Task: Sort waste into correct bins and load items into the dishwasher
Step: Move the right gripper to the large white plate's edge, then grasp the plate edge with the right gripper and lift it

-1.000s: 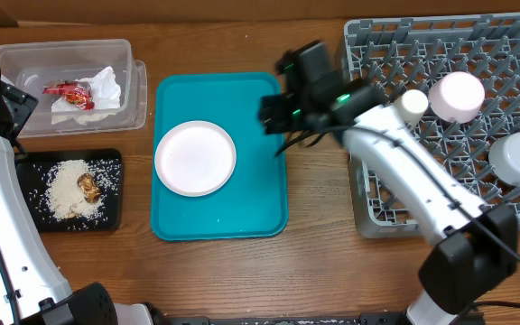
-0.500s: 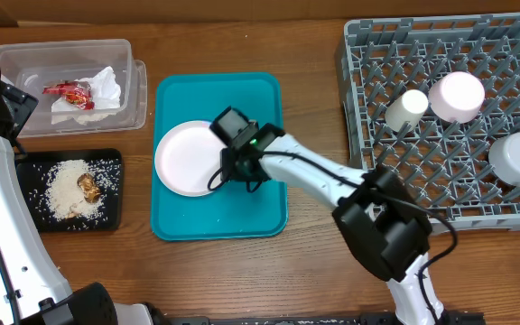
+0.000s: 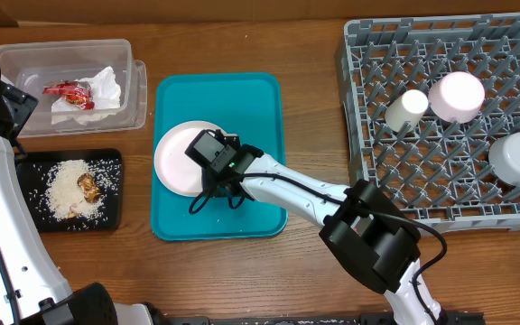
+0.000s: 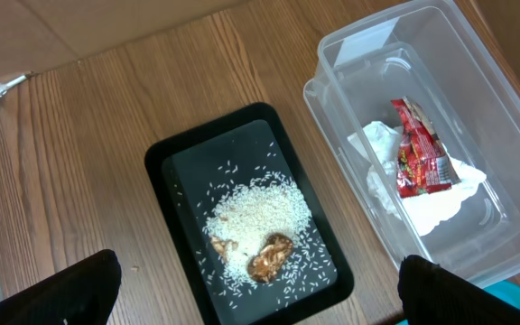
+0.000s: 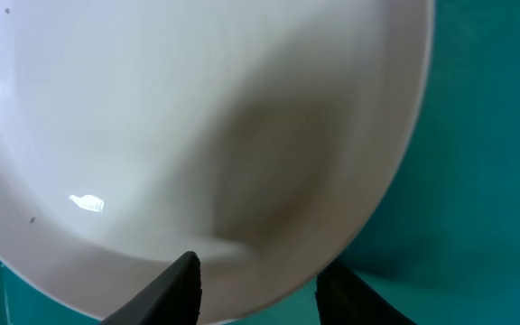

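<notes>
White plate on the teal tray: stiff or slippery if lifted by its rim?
Probably stiff: the plate looks like hard glazed ware. Its glossy highlight suggests it may slip in the right pincer. Shallow and flat on the tray, it likely won't roll.

White plate (image 3: 173, 155), teal tray (image 3: 262, 106), grey lattice rack (image 3: 441, 167).

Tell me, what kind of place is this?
Probably a dish-clearing practice station: a square grey plastic dish rack, a white round plate on a teal serving tray, and a shallow black tray of loose rice.
</notes>
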Robot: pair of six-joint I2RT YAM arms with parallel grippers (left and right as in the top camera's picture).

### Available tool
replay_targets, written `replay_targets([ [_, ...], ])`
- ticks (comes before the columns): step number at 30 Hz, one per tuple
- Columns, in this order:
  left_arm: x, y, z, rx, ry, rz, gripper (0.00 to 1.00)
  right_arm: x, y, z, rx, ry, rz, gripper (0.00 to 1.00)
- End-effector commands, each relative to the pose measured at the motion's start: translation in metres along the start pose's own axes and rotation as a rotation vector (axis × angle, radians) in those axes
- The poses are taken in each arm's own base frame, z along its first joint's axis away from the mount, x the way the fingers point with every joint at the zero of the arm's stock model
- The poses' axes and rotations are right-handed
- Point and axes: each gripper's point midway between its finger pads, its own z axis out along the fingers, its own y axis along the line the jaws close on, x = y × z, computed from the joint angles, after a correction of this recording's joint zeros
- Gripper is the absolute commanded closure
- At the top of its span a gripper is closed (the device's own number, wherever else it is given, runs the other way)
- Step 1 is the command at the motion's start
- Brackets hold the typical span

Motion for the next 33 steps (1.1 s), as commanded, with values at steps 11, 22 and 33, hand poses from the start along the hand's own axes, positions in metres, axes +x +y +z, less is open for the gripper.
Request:
replay_targets([
  [11,0.001,-0.001,0.001,-0.001,0.003,-0.012,0.0,-0.026,-0.033,0.001,0.06,-0.063,0.14,0.56],
  [22,0.001,-0.001,0.001,-0.001,0.003,-0.012,0.0,-0.03,-0.027,0.001,0.032,-0.077,0.14,0.69],
  [33,0.001,-0.001,0.001,0.0,0.004,-0.012,0.0,-0.022,-0.031,0.02,0.048,-0.043,0.161,0.8],
])
